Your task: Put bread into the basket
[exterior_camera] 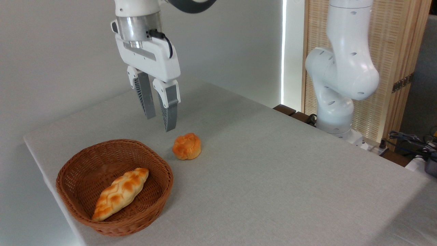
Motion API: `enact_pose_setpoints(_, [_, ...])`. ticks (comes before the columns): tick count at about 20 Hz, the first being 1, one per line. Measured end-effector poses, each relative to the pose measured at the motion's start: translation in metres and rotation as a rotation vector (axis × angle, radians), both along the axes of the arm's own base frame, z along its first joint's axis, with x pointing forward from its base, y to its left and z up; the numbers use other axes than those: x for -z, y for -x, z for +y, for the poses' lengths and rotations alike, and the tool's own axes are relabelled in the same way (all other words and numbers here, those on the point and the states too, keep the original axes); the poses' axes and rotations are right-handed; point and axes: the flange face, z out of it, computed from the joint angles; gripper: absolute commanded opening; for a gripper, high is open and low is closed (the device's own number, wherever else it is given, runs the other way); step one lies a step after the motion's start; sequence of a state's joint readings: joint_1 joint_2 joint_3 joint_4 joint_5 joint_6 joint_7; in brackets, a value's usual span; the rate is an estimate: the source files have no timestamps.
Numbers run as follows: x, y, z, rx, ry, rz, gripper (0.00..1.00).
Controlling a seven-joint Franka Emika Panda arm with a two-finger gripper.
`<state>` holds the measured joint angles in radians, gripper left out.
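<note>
So the bread [186, 146] is sitting on the grey table [273, 171] with its knobbly glazed top facing up and a bit toward the camera. It's basically round, so no real long axis to speak of. It's just right of the basket [68, 171], not touching the rim. The gripper [160, 123] hangs above it, a bit up and to the left, fingers apart and holding nothing. A braided loaf [120, 193] lies diagonally inside the basket.
</note>
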<state>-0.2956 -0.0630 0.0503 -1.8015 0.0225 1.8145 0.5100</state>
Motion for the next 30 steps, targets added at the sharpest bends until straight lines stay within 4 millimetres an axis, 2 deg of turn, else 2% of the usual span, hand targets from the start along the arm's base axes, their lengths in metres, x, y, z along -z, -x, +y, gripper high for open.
enact_pose_setpoints(1, [-0.004,-0.003,0.009,-0.017,0.003,-0.008,1.0])
enact_pose_setpoints(4, [0.001,-0.006,0.017,-0.033,0.001,0.009,1.0])
enact_pose_setpoints(12, [0.007,-0.01,0.027,-0.056,0.005,0.022,1.0])
enact_pose_setpoints(30, [0.01,-0.011,0.023,-0.011,0.003,0.027,1.0])
